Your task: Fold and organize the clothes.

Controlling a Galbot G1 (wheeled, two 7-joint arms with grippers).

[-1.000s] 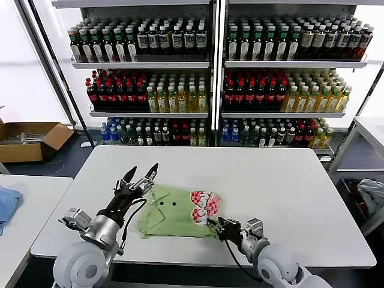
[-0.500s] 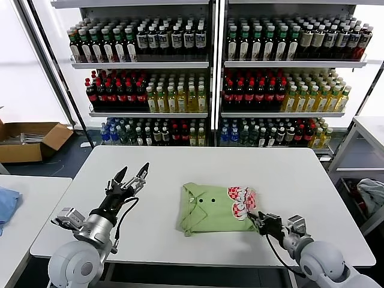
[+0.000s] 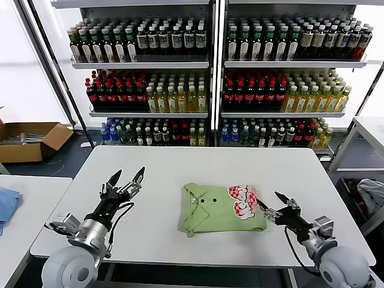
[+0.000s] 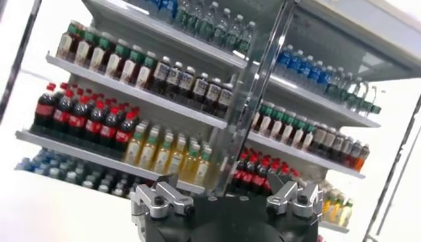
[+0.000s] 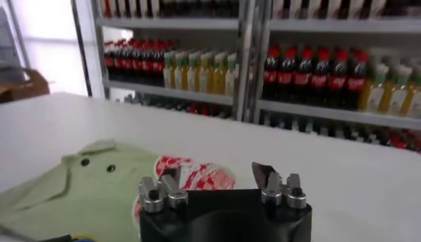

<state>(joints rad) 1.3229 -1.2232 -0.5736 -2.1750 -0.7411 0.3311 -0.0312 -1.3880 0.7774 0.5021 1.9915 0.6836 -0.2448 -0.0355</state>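
Note:
A light green shirt (image 3: pixel 216 210) lies folded on the white table (image 3: pixel 198 168), collar and small buttons up, its red-and-white print (image 3: pixel 242 194) at the right. It also shows in the right wrist view (image 5: pixel 85 187). My right gripper (image 3: pixel 275 204) is open and empty just right of the shirt, low over the table, apart from the cloth. My left gripper (image 3: pixel 127 177) is open and empty, raised over the table's left part, well left of the shirt. In the left wrist view the left gripper (image 4: pixel 223 191) faces the shelves.
Shelves of bottles (image 3: pixel 210 78) stand behind the table. A second table with a blue cloth (image 3: pixel 7 203) is at the far left. A cardboard box (image 3: pixel 30 139) lies on the floor at the left. A side table (image 3: pixel 369 129) stands at the right.
The right gripper dragged the folded shirt rightward to the table's middle, then let go and backed off to the right. The left gripper stayed open and drew back left.

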